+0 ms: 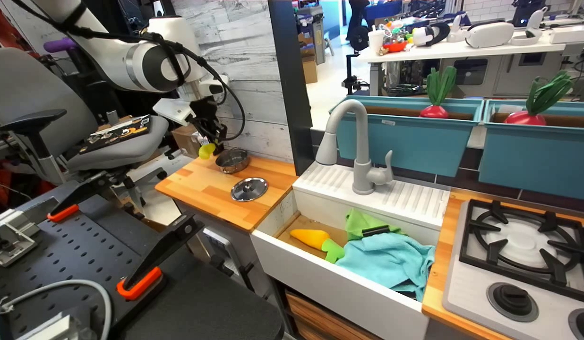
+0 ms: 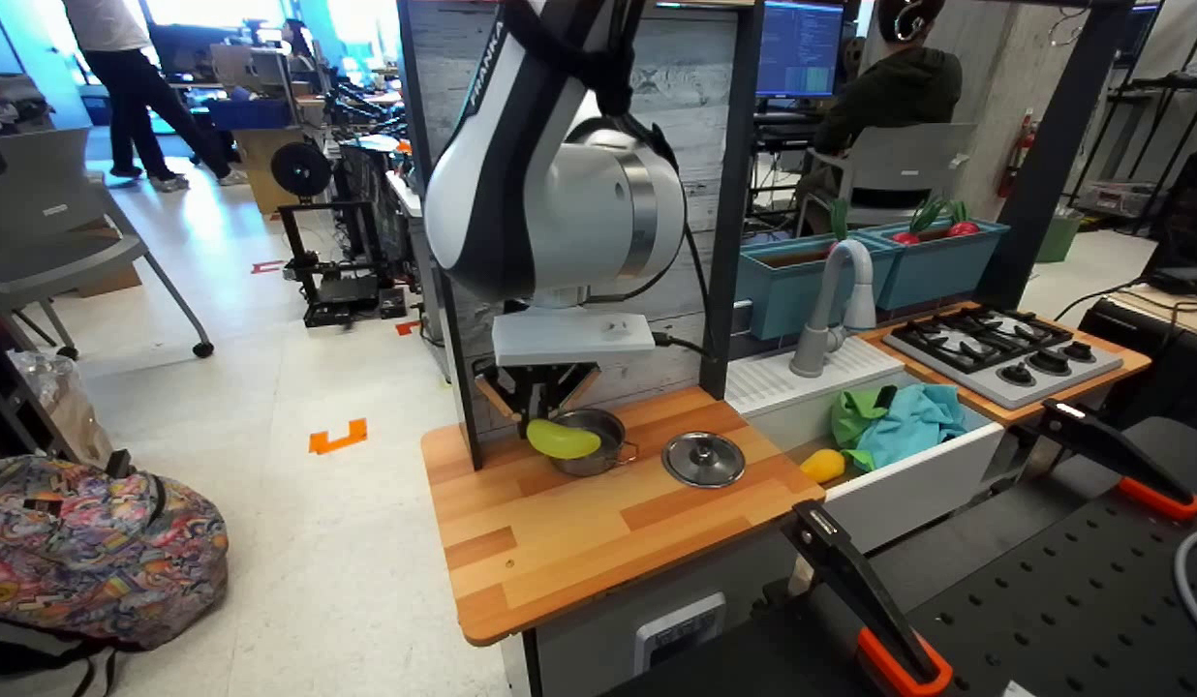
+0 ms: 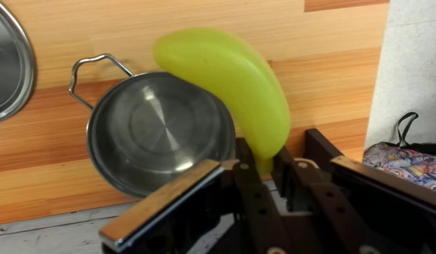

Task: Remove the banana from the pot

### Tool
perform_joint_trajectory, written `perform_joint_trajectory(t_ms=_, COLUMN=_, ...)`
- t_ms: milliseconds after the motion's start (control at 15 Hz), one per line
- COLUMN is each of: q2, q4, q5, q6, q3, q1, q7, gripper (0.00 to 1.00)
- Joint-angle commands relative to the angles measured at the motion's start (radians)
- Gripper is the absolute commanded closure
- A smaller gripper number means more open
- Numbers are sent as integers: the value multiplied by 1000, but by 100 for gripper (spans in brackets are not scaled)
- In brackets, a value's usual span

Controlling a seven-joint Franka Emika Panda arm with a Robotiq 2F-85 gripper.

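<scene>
Curved yellow-green banana (image 3: 239,84), grasped by black gripper (image 3: 263,154); round metal lid (image 3: 10,67), wrist view's upper left; metal pot (image 3: 154,130), left-centre, floor showing.

The banana (image 3: 239,77) looks like smooth plastic with a soft gloss. The pot (image 3: 158,123) is shiny metal, streaked with bright reflections inside; the lid (image 2: 703,463) is polished metal too. The counter (image 2: 579,542) is smooth wood with visible grain, while the wall boards (image 1: 235,56) look like rough, matt wood. The faucet (image 1: 362,146) resembles matt plastic, and the towel (image 1: 391,257) is soft, wrinkled cloth.
</scene>
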Motion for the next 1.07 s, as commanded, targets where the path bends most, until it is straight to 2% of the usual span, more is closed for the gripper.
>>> perform_joint_trajectory(t_ms=0, q2=-100, q4=-141, q5=-21, q6=73, q3=16, q1=15, q7=7, gripper=96)
perform_joint_trajectory(t_ms=200, q2=-94, q4=-152, q5=-28, q6=77, q3=35, q1=30, q7=-4, gripper=96)
perform_joint_trajectory(t_ms=533, q2=-32, q4=-106, q5=-30, q6=60, q3=57, q1=35, q7=-30, gripper=96)
perform_joint_trajectory(t_ms=933, q2=30, q4=-56, q5=-28, q6=31, q3=43, q1=33, q7=-27, gripper=96)
perform_joint_trajectory(t_ms=1000, q2=40, q4=-47, q5=-27, q6=28, q3=43, q1=31, q7=-28, gripper=87)
